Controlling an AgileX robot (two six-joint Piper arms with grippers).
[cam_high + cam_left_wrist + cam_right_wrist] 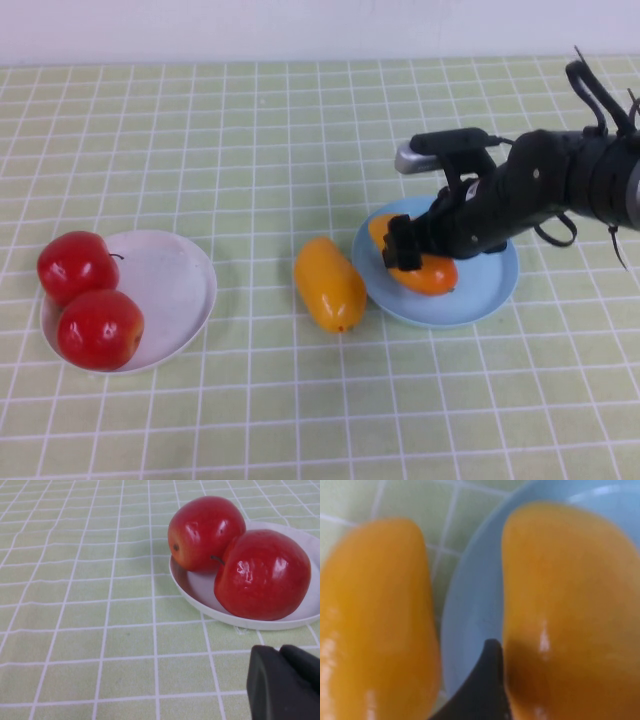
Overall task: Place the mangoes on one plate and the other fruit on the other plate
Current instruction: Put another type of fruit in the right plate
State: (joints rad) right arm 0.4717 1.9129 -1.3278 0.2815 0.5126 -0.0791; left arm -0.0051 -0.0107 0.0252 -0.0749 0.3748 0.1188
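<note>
One orange mango (432,273) lies on the light blue plate (490,300), and my right gripper (405,250) is open around it. In the right wrist view this mango (570,610) fills the space beside one dark finger (491,680); the other finger is hidden. The second mango (329,283) lies on the cloth just left of the blue plate, apart from the gripper. Two red apples (77,266) (100,328) sit on the white plate (175,275) at the left. My left gripper (285,680) is shut, low over the cloth near the white plate (200,592), and does not show in the high view.
A green-and-white checked cloth (250,150) covers the whole table. The right arm (560,180) reaches in from the right edge over the blue plate.
</note>
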